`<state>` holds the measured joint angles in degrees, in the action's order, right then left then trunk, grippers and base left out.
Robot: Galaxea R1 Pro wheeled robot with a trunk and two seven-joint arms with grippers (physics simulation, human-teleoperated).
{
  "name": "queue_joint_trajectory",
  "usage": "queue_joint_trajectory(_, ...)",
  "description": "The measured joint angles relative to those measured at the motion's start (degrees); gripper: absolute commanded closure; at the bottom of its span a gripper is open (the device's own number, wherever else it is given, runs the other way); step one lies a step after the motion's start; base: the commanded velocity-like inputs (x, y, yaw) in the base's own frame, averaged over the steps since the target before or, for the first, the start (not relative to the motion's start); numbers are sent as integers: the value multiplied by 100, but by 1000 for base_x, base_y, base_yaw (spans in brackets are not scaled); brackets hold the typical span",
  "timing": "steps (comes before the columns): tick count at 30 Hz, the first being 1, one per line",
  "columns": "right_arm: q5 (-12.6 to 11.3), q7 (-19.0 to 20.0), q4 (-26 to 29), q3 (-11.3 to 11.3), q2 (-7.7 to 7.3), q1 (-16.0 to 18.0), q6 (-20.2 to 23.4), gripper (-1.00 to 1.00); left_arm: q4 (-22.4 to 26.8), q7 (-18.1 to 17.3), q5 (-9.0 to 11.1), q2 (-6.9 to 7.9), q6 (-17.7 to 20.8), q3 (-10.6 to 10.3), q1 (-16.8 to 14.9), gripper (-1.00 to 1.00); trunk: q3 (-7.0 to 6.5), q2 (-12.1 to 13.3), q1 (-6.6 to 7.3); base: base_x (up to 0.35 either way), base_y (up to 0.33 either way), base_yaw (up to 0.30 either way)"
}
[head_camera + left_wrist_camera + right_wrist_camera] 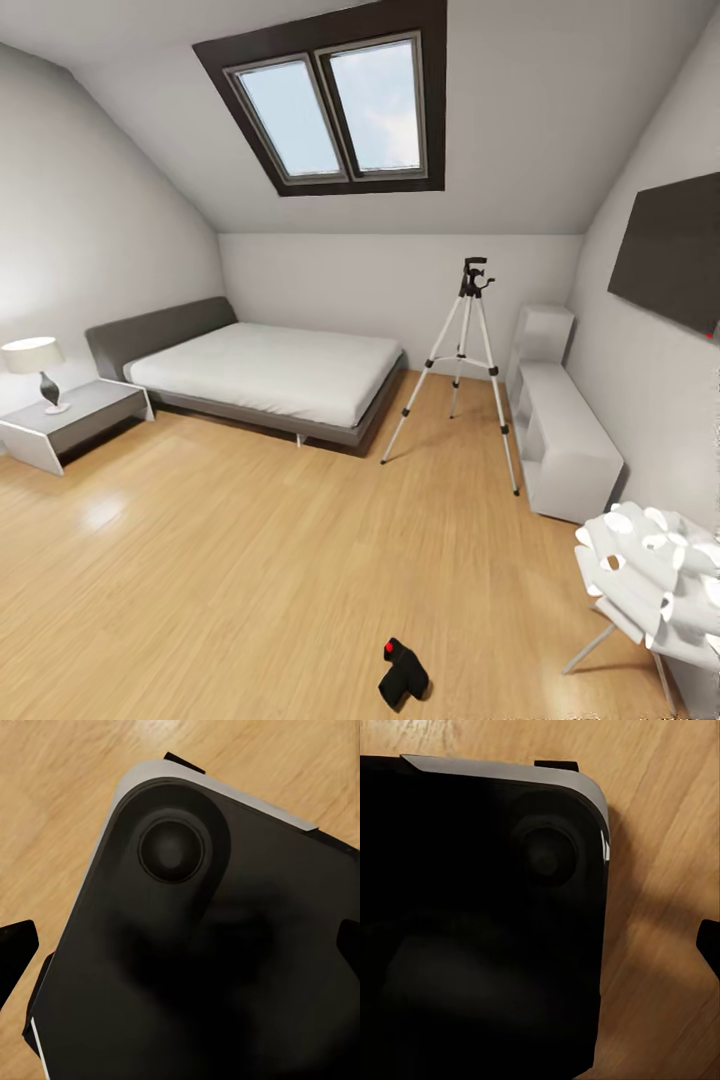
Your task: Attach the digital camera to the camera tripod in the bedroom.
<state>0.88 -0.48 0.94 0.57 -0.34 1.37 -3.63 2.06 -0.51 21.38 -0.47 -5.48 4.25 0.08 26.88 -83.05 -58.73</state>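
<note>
While the digital camera [403,674] lies on the wood floor [230,560] close in front of you, the camera tripod [463,372] stands well apart from it, far across the bedroom between the bed [270,375] and the white shelf [560,440]. You have not picked anything up yet, so the whole job is left: grab the black camera with the red dot, carry it over, and fix it on the tripod's black head. Both wrist views look down at your dark base [195,945] over the floor, and I cannot tell whether either claw is apart or together.
</note>
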Motion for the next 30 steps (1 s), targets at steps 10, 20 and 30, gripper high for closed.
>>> queue_joint_trajectory(10,0,0,-1,0,-14,0,2,-100,-1,3,0,0,-6,0,2,-100,0,0,0,0,0,-15)
queue_joint_trajectory(20,-4,-3,-1,0,-19,-1,16,-100,-1,23,3,-4,-8,9,1,-100,0,0,0,1,-1,-1)
queue_joint_trajectory(30,-8,-4,-1,0,-19,1,-2,-100,-1,27,-22,3,4,-26,0,-100,0,0,1,88,-154,0)
